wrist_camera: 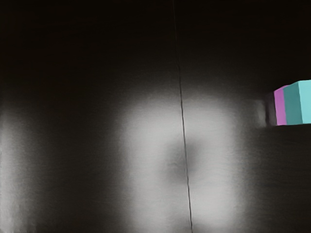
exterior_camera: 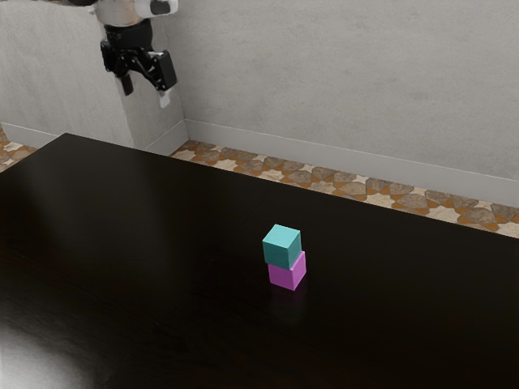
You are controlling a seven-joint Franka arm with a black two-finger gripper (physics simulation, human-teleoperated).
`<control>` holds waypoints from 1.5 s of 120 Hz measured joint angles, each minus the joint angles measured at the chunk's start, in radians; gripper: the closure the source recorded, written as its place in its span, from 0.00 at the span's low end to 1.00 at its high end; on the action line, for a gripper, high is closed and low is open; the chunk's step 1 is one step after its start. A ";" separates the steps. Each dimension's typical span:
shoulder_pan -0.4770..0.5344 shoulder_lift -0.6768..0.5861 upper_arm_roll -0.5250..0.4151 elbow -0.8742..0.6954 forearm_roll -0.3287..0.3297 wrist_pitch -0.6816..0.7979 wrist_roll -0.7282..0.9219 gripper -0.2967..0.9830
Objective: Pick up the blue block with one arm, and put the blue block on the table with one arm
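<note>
My black gripper (exterior_camera: pixel 146 91) is high at the exterior view's upper left, its two fingers spread apart with nothing between them. Well away from it, the blue block (exterior_camera: pixel 280 248), teal in colour, rests on top of a magenta block (exterior_camera: pixel 288 273) that stands on the black table (exterior_camera: pixel 162 243). The blue block is turned slightly relative to the one beneath. In the wrist view, the blue block (wrist_camera: pixel 293 104) and the magenta block (wrist_camera: pixel 280 108) are at the picture's edge, off to one side of my hand.
The glossy table (wrist_camera: pixel 73 170) has a thin dark seam running across it and bright reflections. Behind the table in the exterior view are a patterned stone floor (exterior_camera: pixel 308 177) and a grey wall (exterior_camera: pixel 349 81).
</note>
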 joint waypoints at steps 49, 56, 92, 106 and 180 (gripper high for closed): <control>0.005 0.023 0.004 -0.035 -0.014 0.065 0.007 0.23; -0.001 0.049 -0.003 -0.072 -0.020 0.102 0.007 0.23; -0.012 0.290 -0.084 0.008 -0.153 0.250 -0.004 0.23; -0.012 0.417 -0.129 0.140 -0.175 0.272 -0.005 0.23; -0.080 0.396 -0.164 -0.184 -0.232 0.524 -0.029 0.23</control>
